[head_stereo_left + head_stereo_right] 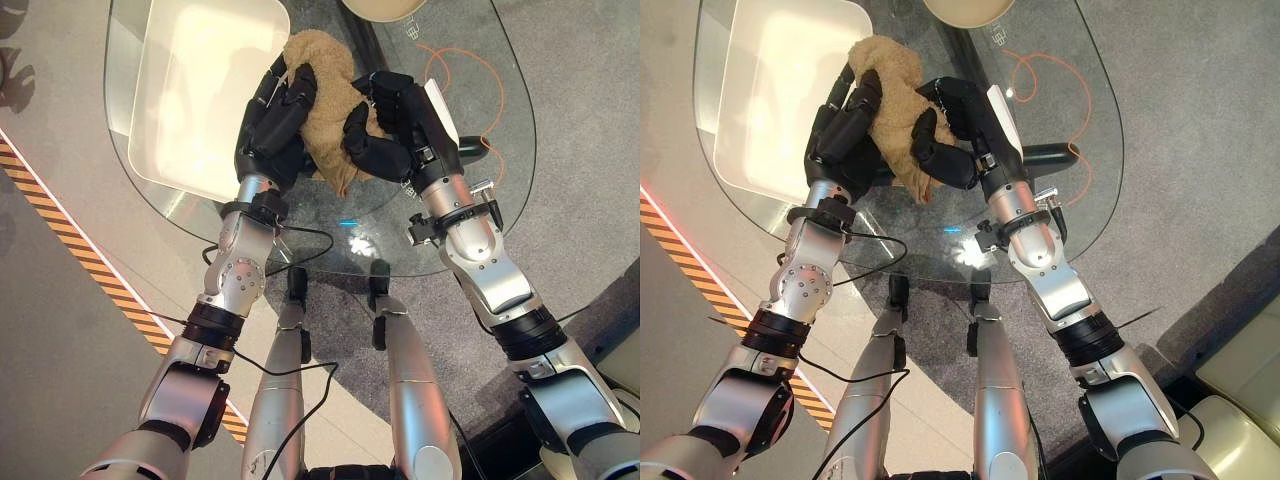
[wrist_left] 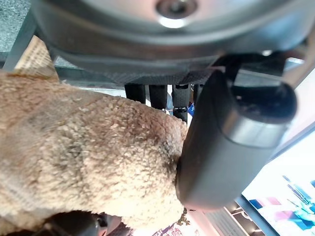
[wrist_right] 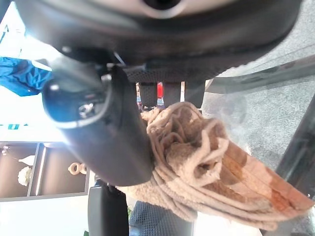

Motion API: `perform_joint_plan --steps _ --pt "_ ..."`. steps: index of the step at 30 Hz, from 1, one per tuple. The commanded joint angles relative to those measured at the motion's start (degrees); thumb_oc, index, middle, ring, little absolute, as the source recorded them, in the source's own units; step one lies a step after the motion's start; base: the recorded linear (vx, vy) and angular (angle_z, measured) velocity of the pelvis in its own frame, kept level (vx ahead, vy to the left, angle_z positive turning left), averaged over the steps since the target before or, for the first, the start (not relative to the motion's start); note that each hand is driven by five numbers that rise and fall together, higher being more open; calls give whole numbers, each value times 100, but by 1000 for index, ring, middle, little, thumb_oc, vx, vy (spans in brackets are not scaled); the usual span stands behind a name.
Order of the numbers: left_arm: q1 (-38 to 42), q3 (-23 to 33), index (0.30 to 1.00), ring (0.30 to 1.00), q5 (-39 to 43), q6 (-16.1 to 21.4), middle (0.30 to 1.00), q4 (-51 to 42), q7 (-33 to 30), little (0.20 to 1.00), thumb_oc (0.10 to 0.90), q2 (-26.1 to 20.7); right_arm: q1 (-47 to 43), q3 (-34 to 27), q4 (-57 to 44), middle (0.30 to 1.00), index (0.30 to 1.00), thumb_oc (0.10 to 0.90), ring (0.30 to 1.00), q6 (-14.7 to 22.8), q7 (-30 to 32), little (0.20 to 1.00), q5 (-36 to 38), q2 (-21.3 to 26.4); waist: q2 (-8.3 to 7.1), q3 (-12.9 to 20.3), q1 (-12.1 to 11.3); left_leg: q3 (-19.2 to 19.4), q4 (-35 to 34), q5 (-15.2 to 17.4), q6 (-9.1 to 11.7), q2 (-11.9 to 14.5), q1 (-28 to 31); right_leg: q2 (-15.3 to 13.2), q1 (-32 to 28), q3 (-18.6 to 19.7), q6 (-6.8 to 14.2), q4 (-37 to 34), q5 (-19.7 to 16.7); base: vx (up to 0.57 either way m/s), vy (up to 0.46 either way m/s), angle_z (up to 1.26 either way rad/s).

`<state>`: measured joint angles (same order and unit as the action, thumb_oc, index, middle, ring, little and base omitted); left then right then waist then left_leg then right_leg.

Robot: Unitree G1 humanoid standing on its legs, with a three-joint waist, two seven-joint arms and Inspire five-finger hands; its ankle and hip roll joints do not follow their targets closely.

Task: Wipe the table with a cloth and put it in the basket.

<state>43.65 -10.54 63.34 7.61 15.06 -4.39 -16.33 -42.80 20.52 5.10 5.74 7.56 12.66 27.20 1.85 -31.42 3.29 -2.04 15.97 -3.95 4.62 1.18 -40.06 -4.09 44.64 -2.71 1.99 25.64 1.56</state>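
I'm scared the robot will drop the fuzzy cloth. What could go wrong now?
1. Both the left hand and the right hand are curled on the tan cloth; if they pull apart, one might lose its grip.
2. A loose corner of the cloth hangs below the hands but is well clear of the glass table.
3. The white tray lies well below the left hand, so a sideways move should pass over it.

A rounded glass table (image 1: 480, 190) stands on grey floor (image 1: 570, 150) beside an orange-and-black striped line (image 1: 70, 245).
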Motion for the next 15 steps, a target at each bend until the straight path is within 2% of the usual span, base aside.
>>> perform_joint_plan --steps 1,15 --pt "751 61 300 300 -136 369 300 -366 313 200 100 -97 -950 -151 -1115 900 900 800 900 988 -27 900 -3 -270 -156 163 0 498 268 439 -236 -380 115 393 -404 -167 101 -277 188 0 0 0" --pt "775 187 300 300 -252 841 300 -395 141 200 100 -6 -925 -254 -1121 900 900 800 900 1078 79 900 -35 -379 -156 163 3 483 288 458 -241 -395 84 401 -370 -144 91 -278 196 0 0 0"
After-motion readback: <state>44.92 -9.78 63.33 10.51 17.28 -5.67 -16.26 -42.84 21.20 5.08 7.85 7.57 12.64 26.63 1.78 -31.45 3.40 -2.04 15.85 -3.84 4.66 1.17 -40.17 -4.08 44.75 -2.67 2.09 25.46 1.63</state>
